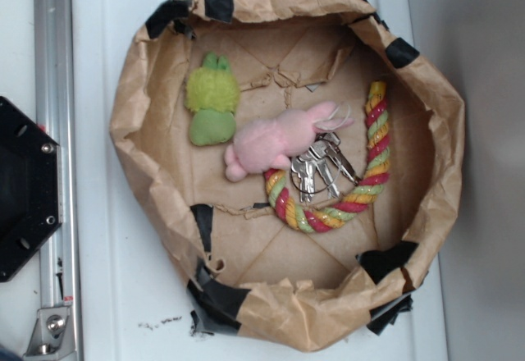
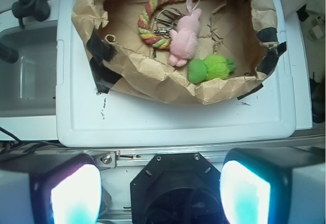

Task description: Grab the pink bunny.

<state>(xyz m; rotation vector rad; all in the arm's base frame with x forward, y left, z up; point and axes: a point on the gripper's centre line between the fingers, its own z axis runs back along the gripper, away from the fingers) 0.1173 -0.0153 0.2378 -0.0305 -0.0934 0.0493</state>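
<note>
The pink bunny (image 1: 271, 141) lies on its side inside a brown paper bowl (image 1: 139, 90), its body right beside a set of keys and a rope toy. It also shows in the wrist view (image 2: 184, 34) near the top centre. My gripper (image 2: 160, 193) is open and empty, its two glowing pads (image 2: 76, 196) spread wide at the bottom of the wrist view, far back from the bowl, above the black robot base (image 2: 175, 188). The gripper does not show in the exterior view.
A yellow-green plush (image 1: 212, 102) lies left of the bunny. A red-yellow-green rope (image 1: 365, 176) curves round silver keys (image 1: 320, 168). The paper bowl has raised crumpled walls with black tape, on a white lid (image 2: 178, 117). A metal rail (image 1: 51, 172) runs along the left.
</note>
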